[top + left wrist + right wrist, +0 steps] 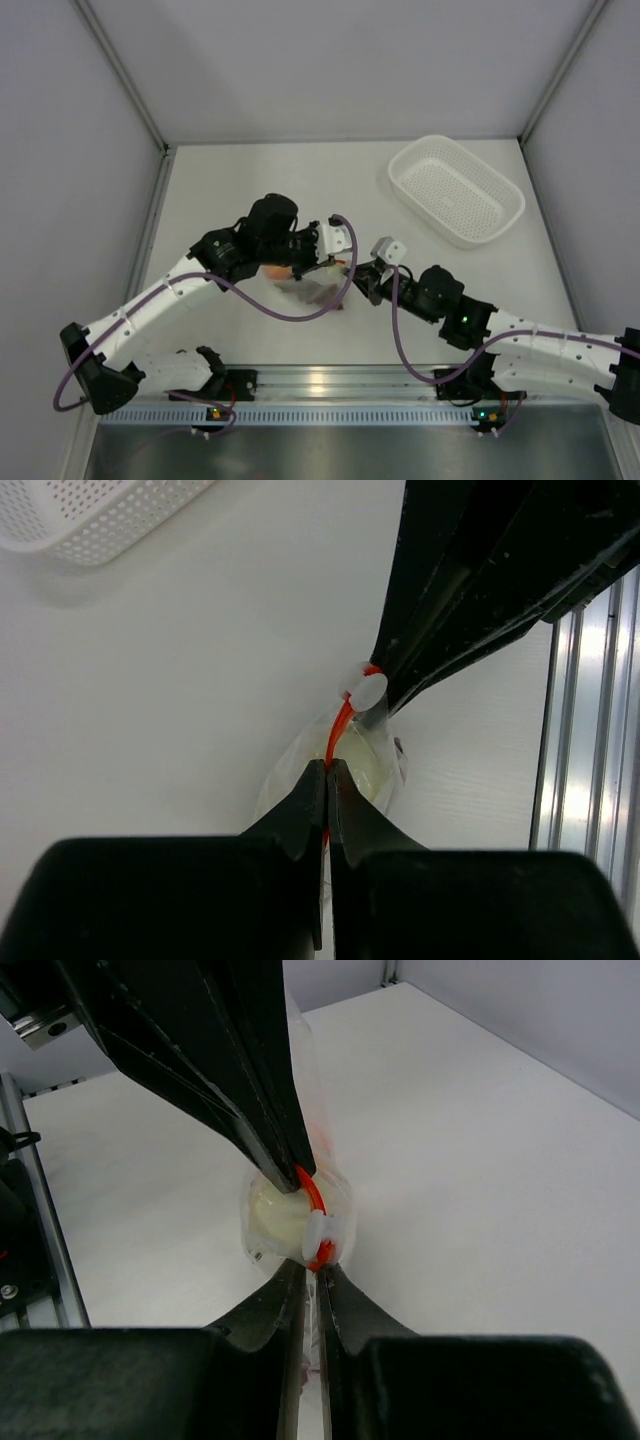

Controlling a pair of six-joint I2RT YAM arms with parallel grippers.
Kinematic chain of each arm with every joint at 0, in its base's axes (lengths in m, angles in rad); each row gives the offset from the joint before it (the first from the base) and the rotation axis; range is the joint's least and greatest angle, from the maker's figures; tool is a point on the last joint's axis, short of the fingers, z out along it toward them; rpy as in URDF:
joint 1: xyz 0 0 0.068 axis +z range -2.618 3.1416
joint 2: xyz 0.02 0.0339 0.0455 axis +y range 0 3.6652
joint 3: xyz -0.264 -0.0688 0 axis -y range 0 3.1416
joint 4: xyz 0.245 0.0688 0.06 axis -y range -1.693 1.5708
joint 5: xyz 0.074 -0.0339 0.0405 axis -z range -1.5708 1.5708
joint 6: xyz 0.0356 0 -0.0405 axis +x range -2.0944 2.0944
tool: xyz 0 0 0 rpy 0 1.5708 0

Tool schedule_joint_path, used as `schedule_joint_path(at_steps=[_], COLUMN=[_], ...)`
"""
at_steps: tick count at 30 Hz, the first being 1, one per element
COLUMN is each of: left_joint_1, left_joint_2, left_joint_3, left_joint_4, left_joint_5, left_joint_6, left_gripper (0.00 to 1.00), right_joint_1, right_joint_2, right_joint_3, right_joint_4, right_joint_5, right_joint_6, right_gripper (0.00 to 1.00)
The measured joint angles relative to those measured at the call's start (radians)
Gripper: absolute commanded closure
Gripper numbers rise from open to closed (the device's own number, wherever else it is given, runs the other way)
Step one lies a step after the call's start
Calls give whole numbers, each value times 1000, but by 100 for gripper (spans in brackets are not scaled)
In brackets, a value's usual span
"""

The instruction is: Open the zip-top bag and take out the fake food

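My left fingers [300, 815] and right fingers [268, 1305] are both clamped on the orange strip [338, 735] of the zip-top bag [306, 286], at the worktop's [250, 190] near middle, so I'd anchor left and draw right straight along the strip, without twisting.

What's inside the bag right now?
Through the clear zip-top bag a pale, rounded shape and an orange-pink, round one show; I cannot tell which foods they are. The left gripper and right gripper, both shut on its orange strip, cover the rest.

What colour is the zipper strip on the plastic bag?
The zipper strip is orange-red, clearest in the right wrist view.
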Motion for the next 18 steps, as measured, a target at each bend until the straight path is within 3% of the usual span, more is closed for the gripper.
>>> schedule_joint_path(at_steps=[3, 6, 14, 18], left_joint_1=[1, 1, 1, 1], left_joint_2=[4, 2, -20, -20], left_joint_3=[11, 30, 63, 65], left_joint_4=[-3, -11, -11, -11], left_joint_5=[23, 58, 167, 203], left_joint_6=[0, -1, -21, -24], left_gripper=[100, 100, 100, 100], right_joint_1=[0, 0, 0, 0], right_joint_2=[-19, -72, -197, -199], right_joint_3=[0, -4, -14, -3], right_joint_4=[-19, -36, -39, -64], right_joint_5=[-4, -21, -60, -71], right_joint_6=[-4, -6, 2, 1], right_gripper=[73, 68, 70, 82])
